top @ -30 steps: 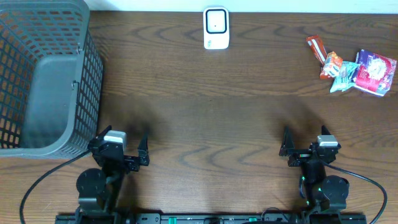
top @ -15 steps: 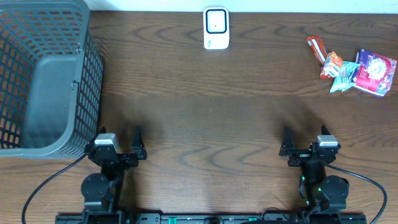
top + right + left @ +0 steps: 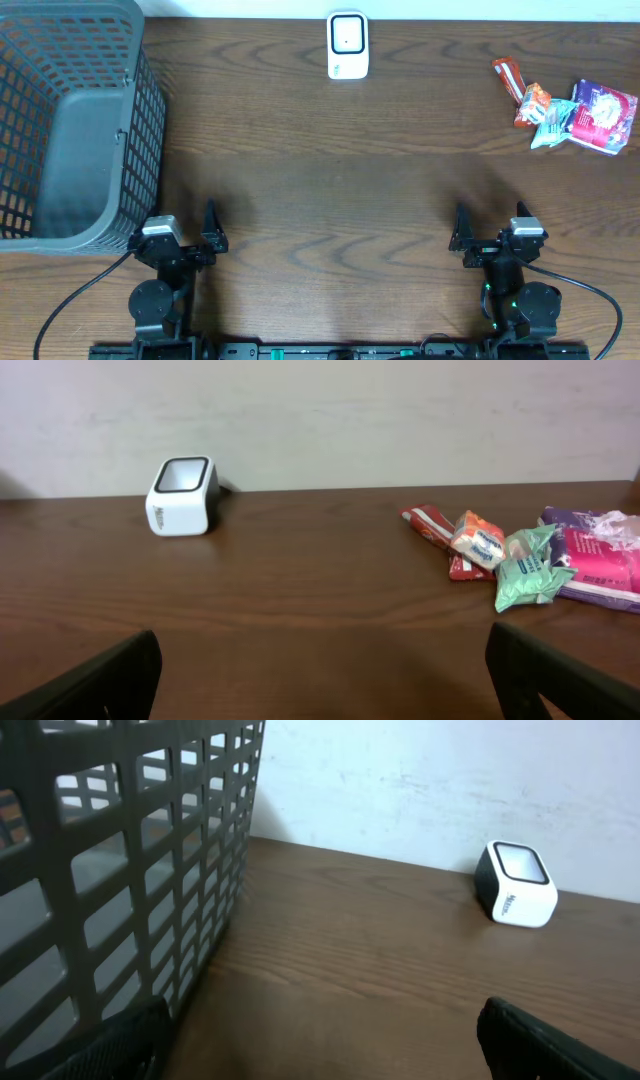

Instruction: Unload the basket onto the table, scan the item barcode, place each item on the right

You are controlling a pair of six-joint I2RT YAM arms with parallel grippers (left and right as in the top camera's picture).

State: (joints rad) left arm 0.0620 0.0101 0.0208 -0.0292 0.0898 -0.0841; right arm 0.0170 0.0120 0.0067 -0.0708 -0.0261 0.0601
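Lying heaped, the colourful foil snack packets look light, crinkly; I'd pinch a flat edge. Both left gripper and right gripper gape empty.

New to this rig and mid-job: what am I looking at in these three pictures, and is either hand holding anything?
This is a robot with two arms at a wooden table. The overhead picture looks straight down from a fixed camera. The other two come from a camera on each wrist, so the dark shapes in their lower corners are that hand's own fingers. The left hand and right hand are both open and empty. On the table: a grey mesh basket by the left arm, a white scanner at the far edge, and a pile of small packets far right.
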